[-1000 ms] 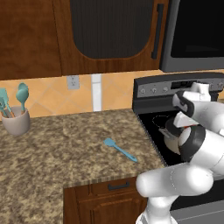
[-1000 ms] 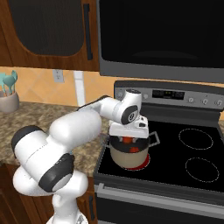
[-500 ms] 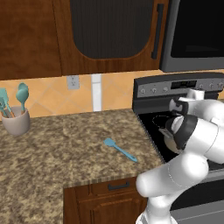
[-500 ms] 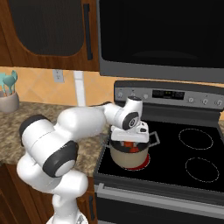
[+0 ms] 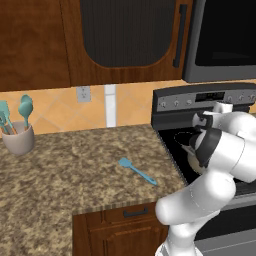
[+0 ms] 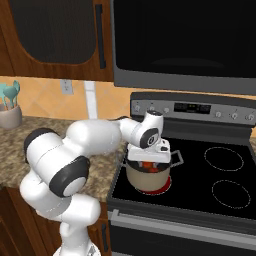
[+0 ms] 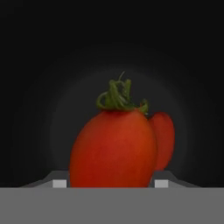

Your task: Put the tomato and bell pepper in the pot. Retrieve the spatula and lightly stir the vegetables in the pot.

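My gripper (image 7: 110, 183) hangs down into the mouth of the cream pot (image 6: 147, 180) on the stove's front left burner. It is shut on the tomato (image 7: 113, 146), an orange-red vegetable with a green stem that spans the gap between the two fingertips. Behind it, against the pot's dark inside, lies the red bell pepper. In the right base view the white hand (image 6: 150, 152) covers the pot's rim, with red showing beneath it. The light-blue spatula (image 5: 137, 171) lies flat on the granite counter, left of the stove.
A beige holder with teal spoons (image 5: 17, 137) stands at the counter's far left. The black stove top (image 6: 225, 172) has free burners to the right of the pot. The stove's control panel (image 6: 195, 107) and the microwave rise behind.
The hand has sunk slightly lower into the pot's mouth and the arm's elbow has swung, while the grip on the tomato has stayed the same.
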